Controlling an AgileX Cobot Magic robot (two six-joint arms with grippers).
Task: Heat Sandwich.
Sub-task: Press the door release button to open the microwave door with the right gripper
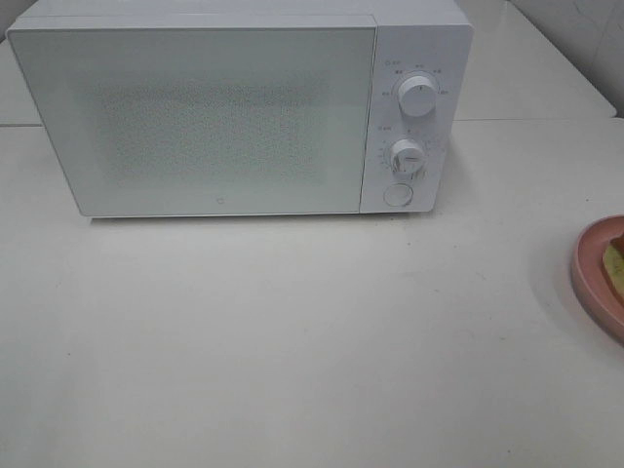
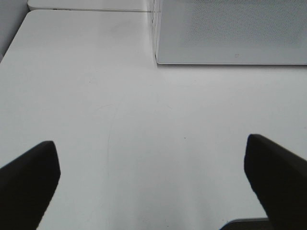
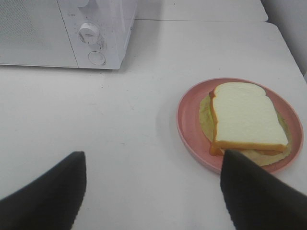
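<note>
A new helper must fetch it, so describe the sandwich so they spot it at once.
Start at the big white microwave on the white table. Off to its right, toward the front, lies a round pink plate. The sandwich lies on it: square white bread with a tan crust, the only food in sight.

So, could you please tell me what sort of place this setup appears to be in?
Probably a kitchen-style test counter: a white microwave stands on a white table, and a sandwich lies on a pink plate nearby.

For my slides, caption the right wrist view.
Open right gripper faces sandwich on pink plate; closed microwave beyond.
</note>
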